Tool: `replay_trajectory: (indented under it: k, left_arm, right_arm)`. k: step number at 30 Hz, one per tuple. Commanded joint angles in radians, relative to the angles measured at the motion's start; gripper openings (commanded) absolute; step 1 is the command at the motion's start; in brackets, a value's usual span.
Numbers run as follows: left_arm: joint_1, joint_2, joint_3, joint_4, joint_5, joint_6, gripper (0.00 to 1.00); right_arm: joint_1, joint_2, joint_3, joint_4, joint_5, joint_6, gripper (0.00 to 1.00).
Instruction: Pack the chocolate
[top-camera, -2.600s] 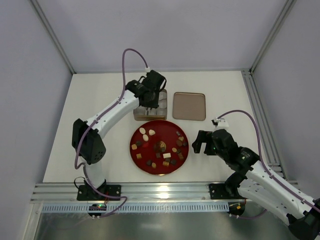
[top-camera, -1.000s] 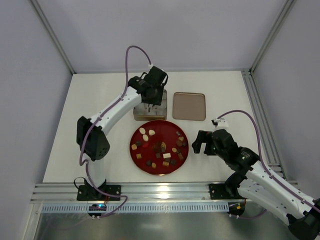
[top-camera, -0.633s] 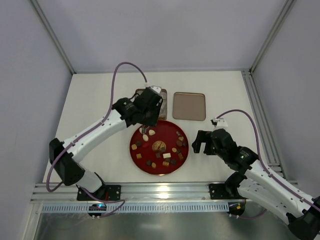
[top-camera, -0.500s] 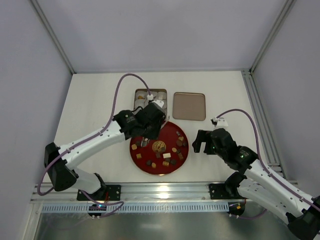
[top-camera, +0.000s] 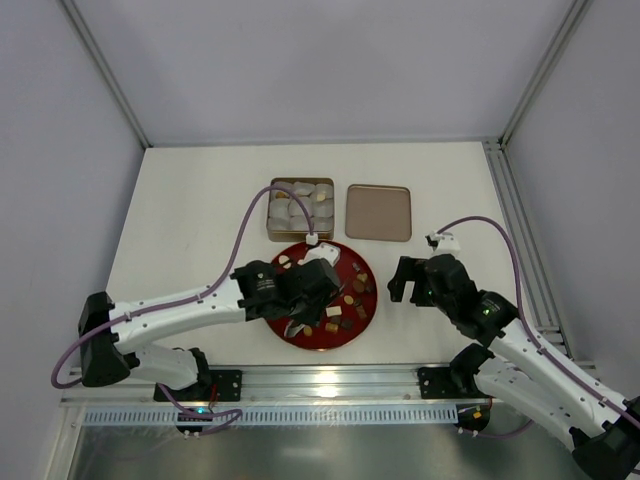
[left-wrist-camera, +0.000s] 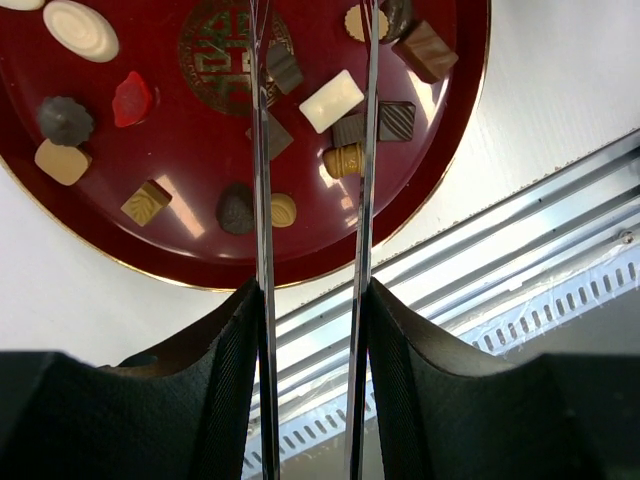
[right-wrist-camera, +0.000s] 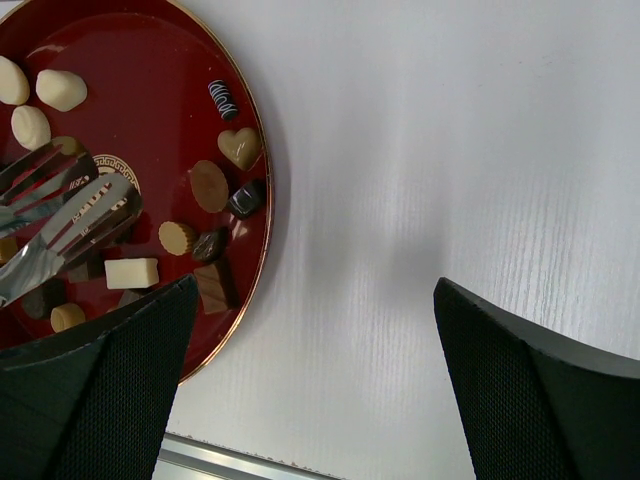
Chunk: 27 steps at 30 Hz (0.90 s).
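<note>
Chocolate (left-wrist-camera: 331, 100) in dark, tan and cream pieces lies scattered across a round red plate (left-wrist-camera: 190, 140) near the front of the counter (top-camera: 200, 220). The left claw (left-wrist-camera: 314, 30) hangs over the plate, its two long metal blades partly parted with nothing pinched between them. The right claw (top-camera: 405, 280) hovers over bare counter just right of the plate, spread wide and released. Behind the plate sits a tin box (top-camera: 300, 180) of white paper cups (top-camera: 290, 212), with its lid (top-camera: 378, 212) flat beside it.
</note>
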<state>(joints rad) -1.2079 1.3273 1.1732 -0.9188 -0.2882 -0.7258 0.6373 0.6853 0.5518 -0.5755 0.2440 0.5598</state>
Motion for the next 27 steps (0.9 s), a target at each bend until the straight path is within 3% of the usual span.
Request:
replay_trajectory:
  k: [1, 27]
  left_arm:
    - [-0.025, -0.019, -0.021, 0.073, -0.003, -0.035, 0.44]
    - [-0.087, 0.107, -0.006, 0.078, -0.031, -0.047, 0.43]
  right_arm:
    - [-0.005, -0.015, 0.037, 0.002, 0.015, 0.000, 1.00]
    - [-0.004, -0.020, 0.023, 0.009, 0.006, 0.008, 1.00]
